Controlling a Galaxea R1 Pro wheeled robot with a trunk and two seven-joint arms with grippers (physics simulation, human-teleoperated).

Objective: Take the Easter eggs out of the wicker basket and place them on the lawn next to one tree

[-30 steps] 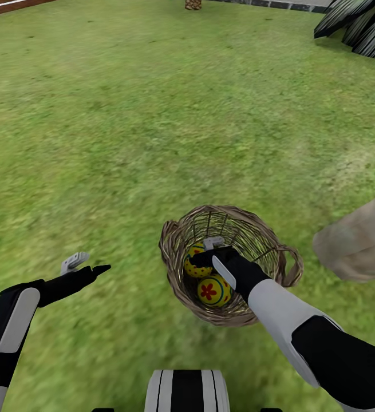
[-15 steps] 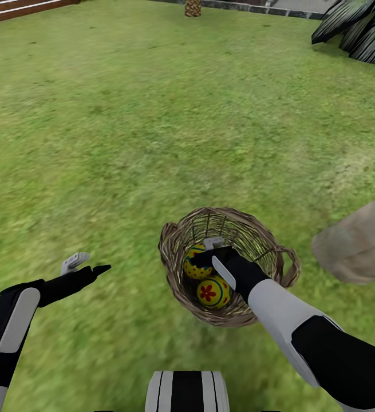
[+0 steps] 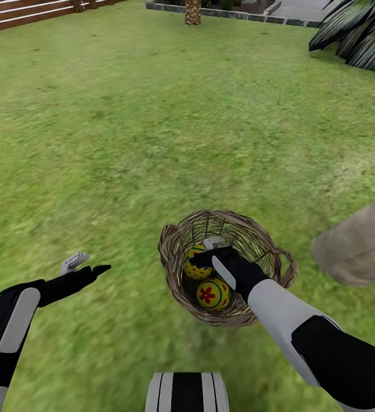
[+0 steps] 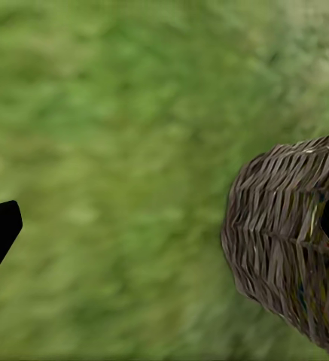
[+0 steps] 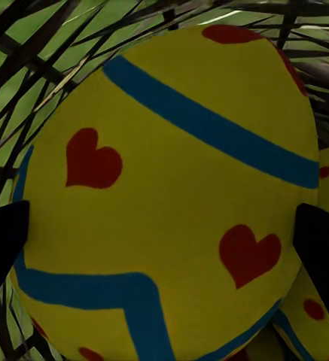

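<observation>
Right gripper (image 3: 209,252) reaches inside the wicker basket (image 3: 173,274) on the lawn (image 3: 124,143), jaws straddling a heart-painted egg (image 5: 172,195); whether they grip it cannot be told. One more egg, dotted (image 3: 194,264) and flowered (image 3: 212,293), lies beside it. Risks: a shallow pinch slipping off the glossy shell, or the wrist snagging the braided rim and tipping the basket. Left gripper (image 3: 87,264), jaws spread wide, hovers over open grass; the leaning trunk (image 3: 359,246) stands near, beyond the basket's right side.

No readable text, labels, numbers — painted egg patterns only.
</observation>
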